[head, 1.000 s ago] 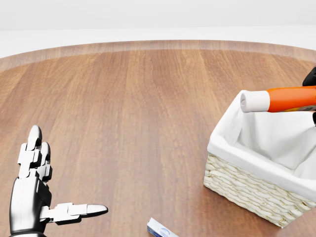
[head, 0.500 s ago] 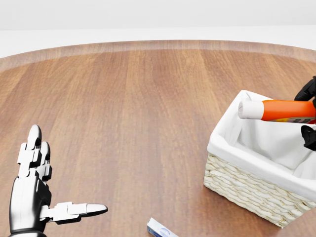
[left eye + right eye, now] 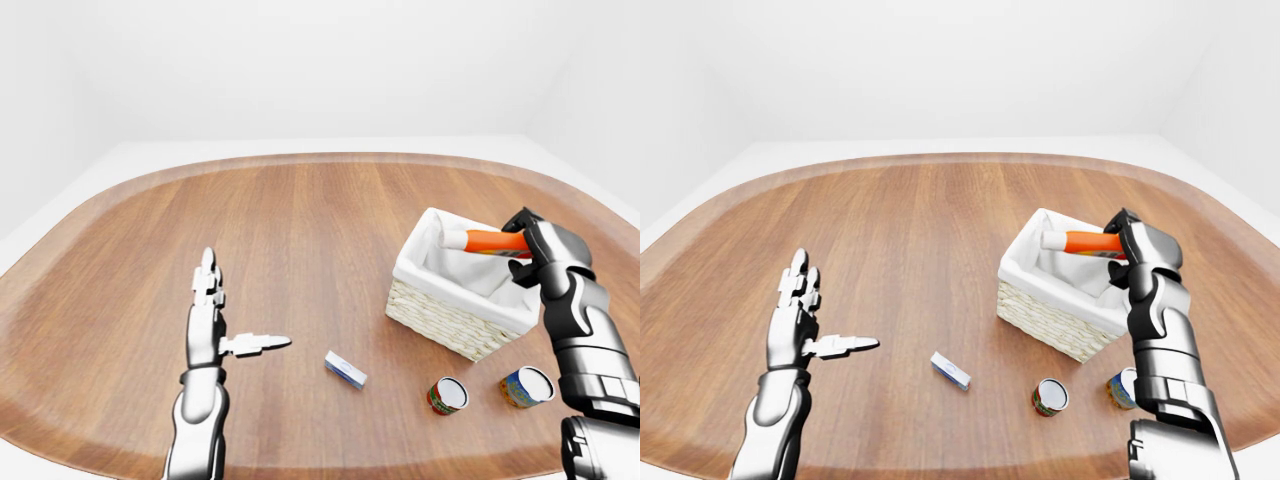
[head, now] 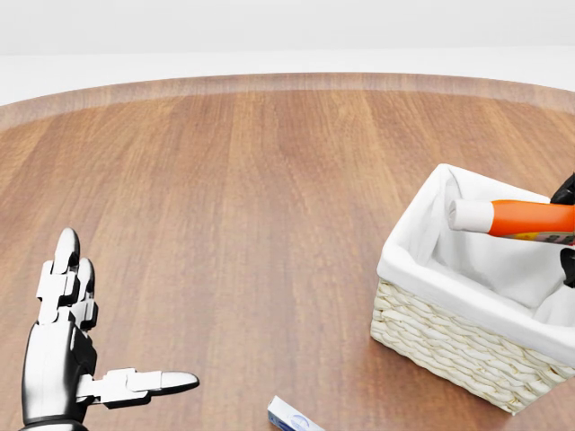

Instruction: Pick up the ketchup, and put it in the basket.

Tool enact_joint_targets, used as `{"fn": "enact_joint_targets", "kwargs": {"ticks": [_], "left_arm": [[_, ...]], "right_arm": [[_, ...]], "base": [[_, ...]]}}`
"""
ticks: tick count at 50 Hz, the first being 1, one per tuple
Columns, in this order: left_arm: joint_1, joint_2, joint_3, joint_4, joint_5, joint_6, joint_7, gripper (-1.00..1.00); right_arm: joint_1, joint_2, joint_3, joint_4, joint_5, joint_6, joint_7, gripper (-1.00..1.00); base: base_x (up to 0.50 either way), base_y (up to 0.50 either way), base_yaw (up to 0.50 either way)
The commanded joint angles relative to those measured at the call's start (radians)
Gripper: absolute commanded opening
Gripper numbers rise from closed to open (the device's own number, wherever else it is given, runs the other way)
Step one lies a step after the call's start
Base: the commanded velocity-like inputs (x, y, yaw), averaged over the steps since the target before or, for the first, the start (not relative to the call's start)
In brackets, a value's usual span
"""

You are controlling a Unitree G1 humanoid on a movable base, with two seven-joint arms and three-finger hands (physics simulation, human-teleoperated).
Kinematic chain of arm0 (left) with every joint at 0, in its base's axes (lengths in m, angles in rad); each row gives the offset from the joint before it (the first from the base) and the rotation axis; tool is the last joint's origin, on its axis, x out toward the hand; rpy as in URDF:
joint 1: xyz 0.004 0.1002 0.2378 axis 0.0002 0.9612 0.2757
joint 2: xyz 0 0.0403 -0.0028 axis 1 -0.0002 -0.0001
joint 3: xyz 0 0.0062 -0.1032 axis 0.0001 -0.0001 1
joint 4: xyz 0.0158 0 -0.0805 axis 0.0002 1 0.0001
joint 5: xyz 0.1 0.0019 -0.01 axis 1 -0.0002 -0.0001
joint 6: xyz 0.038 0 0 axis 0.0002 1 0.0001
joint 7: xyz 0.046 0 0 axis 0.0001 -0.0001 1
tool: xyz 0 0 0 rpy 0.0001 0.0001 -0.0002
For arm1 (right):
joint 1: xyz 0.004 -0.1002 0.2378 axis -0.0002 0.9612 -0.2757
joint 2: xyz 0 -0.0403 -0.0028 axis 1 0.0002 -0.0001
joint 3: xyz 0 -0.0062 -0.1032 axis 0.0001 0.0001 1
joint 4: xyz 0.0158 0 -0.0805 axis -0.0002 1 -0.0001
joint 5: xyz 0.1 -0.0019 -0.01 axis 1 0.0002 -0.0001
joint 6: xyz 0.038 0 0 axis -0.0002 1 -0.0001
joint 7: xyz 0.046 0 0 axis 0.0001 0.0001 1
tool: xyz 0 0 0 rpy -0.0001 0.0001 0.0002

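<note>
- Wooden surface [image 3: 300, 220] with rounded rim, white walls behind.
- Ketchup [image 4: 517, 218] lying sideways over the open basket [image 4: 449, 337], white cap toward the view's left.
- Right hand [image 3: 535, 250] clenched round the ketchup's far end.
- Left hand [image 4: 67, 359] spread wide, grasping nothing, well apart from the basket.
- Small box [image 3: 345, 369] and two cans [image 3: 447, 395] near the basket.

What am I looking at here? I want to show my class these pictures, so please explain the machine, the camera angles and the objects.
It is a simulated humanoid robot, seen through three cameras on its own head, looking over its arms. On a wooden table stands a wicker basket with white lining. The right hand has its fingers closed round an orange ketchup bottle, lying sideways over the basket. The left hand is open and empty. Also on the table: a small white box and two cans.
</note>
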Motion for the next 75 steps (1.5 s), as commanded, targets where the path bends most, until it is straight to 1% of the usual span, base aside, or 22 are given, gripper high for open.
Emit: {"fn": "enact_joint_targets", "kwargs": {"ticks": [1, 16, 23, 31, 35, 43, 51, 60, 67, 75], "left_arm": [[0.002, 0.001, 0.0, -0.001, -0.001, -0.001, -0.001, 1.0], [0.007, 0.0, 0.002, -0.011, -0.004, 0.001, -0.007, 1.0], [0.008, -0.001, 0.002, -0.012, -0.004, 0.001, -0.007, 1.0], [0.008, -0.001, -0.001, -0.008, 0.0, -0.004, -0.004, 1.0], [0.003, -0.001, -0.002, 0.008, 0.006, -0.013, 0.0, 1.0], [0.003, 0.001, 0.0, 0.016, 0.002, -0.016, 0.0, 1.0], [-0.001, 0.002, 0.001, 0.03, 0.002, -0.016, 0.001, 1.0], [-0.003, 0.003, 0.004, 0.038, -0.001, -0.016, 0.0, 1.0], [0.001, 0.002, 0.003, 0.03, 0.0, -0.016, -0.001, 1.0], [0.01, -0.001, -0.001, 0.012, 0.001, -0.016, -0.004, 1.0]], "right_arm": [[-0.017, -0.002, 0.006, 0.06, -0.009, 0.0, -0.053, -1.0], [-0.074, 0.011, 0.053, 0.211, -0.005, 0.0, -0.13, -1.0], [-0.084, 0.011, 0.062, 0.237, -0.002, 0.0, -0.141, -1.0], [-0.147, 0.011, 0.089, 0.368, 0.003, 0.0, -0.197, -1.0], [-0.175, 0.01, 0.103, 0.423, 0.008, 0.0, -0.22, -1.0], [-0.228, -0.004, 0.122, 0.525, 0.022, 0.0, -0.262, -1.0], [-0.257, -0.013, 0.134, 0.568, 0.033, 0.0, -0.276, -1.0], [-0.286, -0.002, 0.153, 0.627, 0.037, -0.001, -0.303, -1.0], [-0.305, 0.006, 0.162, 0.666, 0.038, -0.01, -0.322, -1.0], [-0.321, 0.017, 0.172, 0.699, 0.038, -0.012, -0.339, -1.0]], "base": [[0.0, 0.0, 0.0], [0.0, 0.0, 0.0], [0.0, 0.0, 0.0], [0.0, 0.0, 0.0], [0.0, 0.0, 0.0], [0.0, 0.0, 0.0], [0.0, 0.0, 0.0], [0.0, 0.0, 0.0], [0.0, 0.0, 0.0], [0.0, 0.0, 0.0]]}}
